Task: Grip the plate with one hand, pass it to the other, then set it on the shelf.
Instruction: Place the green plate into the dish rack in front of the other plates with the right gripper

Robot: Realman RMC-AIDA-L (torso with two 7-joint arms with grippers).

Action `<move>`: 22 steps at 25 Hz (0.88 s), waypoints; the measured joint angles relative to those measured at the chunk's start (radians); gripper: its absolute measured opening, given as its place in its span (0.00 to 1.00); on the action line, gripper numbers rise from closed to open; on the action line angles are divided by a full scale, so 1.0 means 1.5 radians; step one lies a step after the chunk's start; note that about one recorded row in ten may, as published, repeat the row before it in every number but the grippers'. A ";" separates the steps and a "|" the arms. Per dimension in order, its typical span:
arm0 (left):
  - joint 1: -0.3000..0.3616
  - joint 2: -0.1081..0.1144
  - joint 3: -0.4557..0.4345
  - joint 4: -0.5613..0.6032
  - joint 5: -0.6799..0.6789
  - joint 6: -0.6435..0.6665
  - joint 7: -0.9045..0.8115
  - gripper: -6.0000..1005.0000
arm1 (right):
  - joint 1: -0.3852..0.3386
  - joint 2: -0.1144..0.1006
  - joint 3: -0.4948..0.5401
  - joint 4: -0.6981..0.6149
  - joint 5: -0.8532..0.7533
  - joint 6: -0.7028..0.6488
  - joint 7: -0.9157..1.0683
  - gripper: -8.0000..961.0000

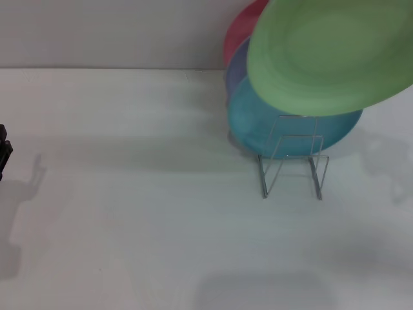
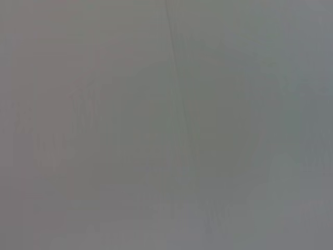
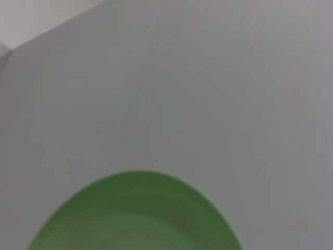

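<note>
So right now I've got the round light-green matte plastic plate (image 1: 332, 55) up in the air at about 1 o'clock in the head view, tilted, hanging over the small silver wire plate rack (image 1: 293, 165) and partly covering the turquoise-blue plate (image 1: 258, 126), the lavender plate (image 1: 236, 71) and a pinkish-red plate (image 1: 242, 29) already standing there. My right wrist view shows the green rim close up, so my guess is my right hand is carrying it, but that hand isn't actually visible anywhere, so I can't tell how it's gripping. My left hand (image 1: 4, 152) is only a black sliver at 9 o'clock, at the edge of the white surface (image 1: 129, 213), well apart from everything; can't tell if it's clenched or released either. To do the placing well, I'd say: stand the plate more upright first, line its edge up with the free front loops of the rack, and lower slowly so the rim drops between the wires without nudging the turquoise one. The rack looks narrow and light, so I'd push nothing sideways.
</note>
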State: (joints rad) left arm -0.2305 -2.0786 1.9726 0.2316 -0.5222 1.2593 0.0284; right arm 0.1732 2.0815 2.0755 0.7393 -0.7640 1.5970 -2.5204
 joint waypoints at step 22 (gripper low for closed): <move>-0.013 0.001 0.001 -0.002 0.005 0.000 -0.001 0.80 | 0.029 -0.005 0.070 -0.015 -0.138 -0.035 -0.051 0.04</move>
State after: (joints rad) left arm -0.2493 -2.0769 1.9742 0.2291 -0.5153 1.2595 0.0275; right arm 0.2169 2.0740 2.1806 0.7166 -0.9713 1.5451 -2.5972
